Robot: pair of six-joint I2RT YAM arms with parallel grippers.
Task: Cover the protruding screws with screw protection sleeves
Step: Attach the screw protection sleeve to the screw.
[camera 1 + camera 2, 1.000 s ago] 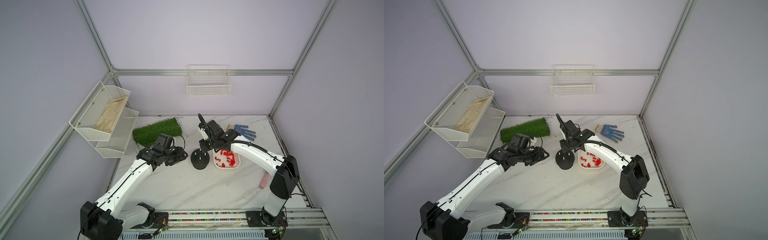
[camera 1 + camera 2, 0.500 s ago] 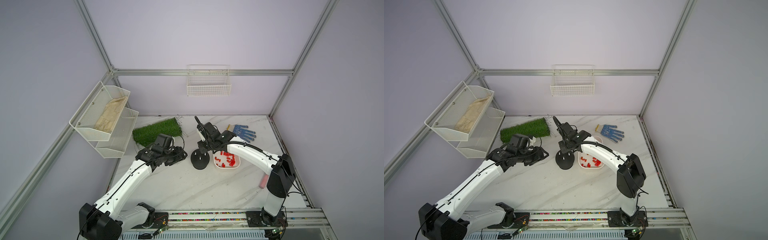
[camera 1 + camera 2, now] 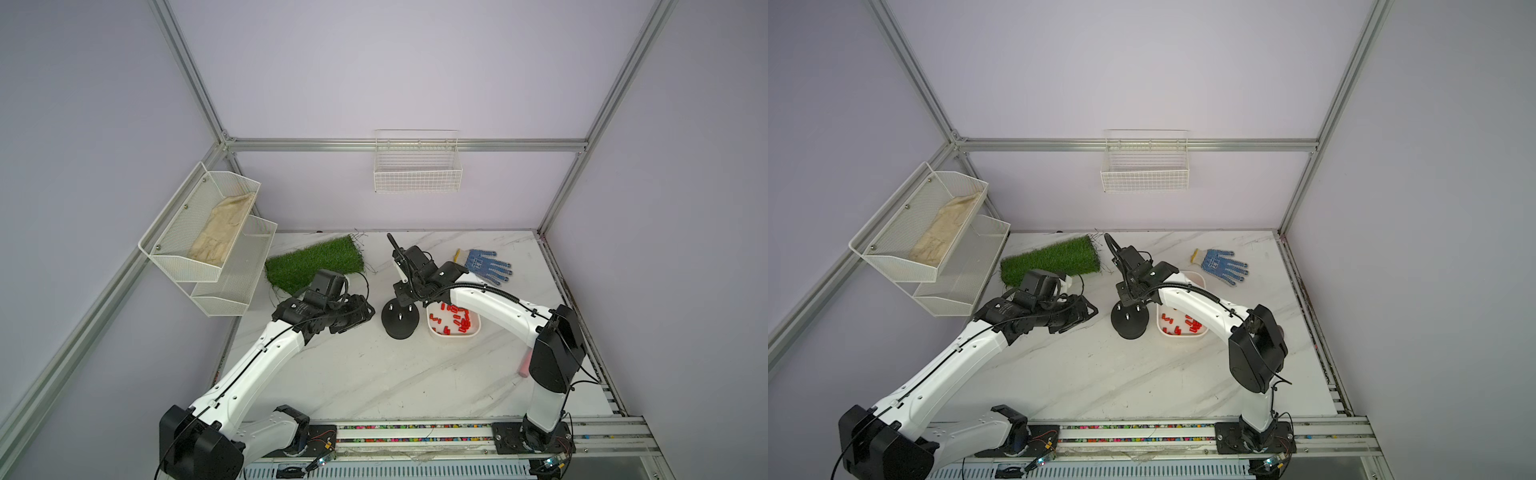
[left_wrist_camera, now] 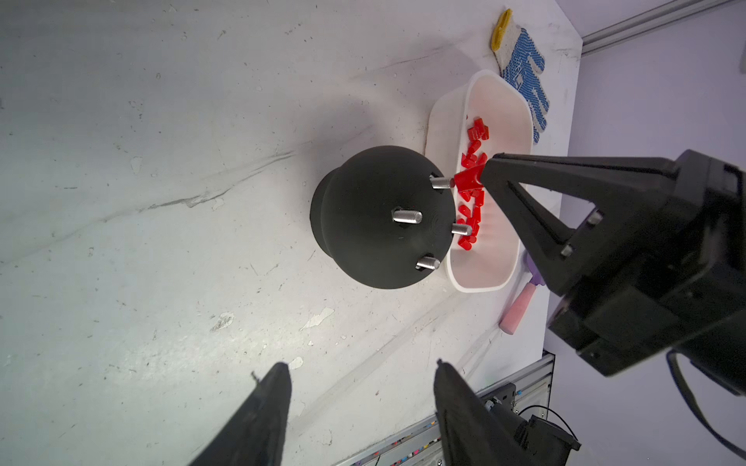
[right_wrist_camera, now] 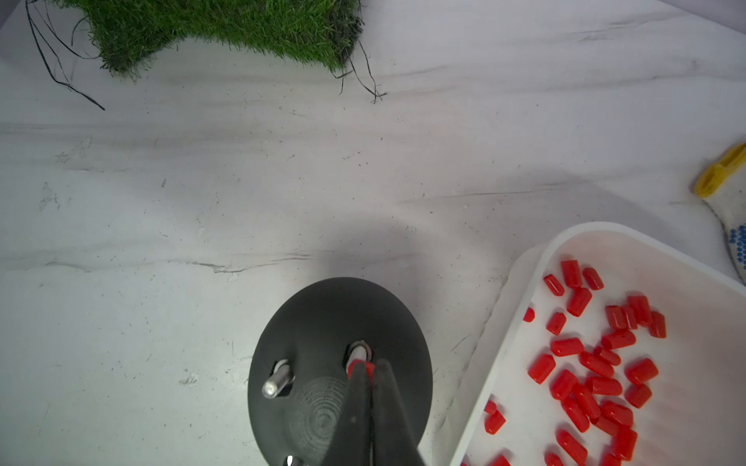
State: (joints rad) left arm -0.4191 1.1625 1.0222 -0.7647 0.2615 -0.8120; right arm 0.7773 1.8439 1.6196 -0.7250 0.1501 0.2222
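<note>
While the right tool [image 4: 487, 172] grips a sleeve [image 4: 467, 180], tray [image 4: 441, 121] flanks base [image 4: 363, 218].

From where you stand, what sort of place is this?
Probably a robot test booth, not a home or factory. A left arm and a right arm stand on a rail at a marble-look table, boxed in by plain lilac walls on a metal frame.
</note>
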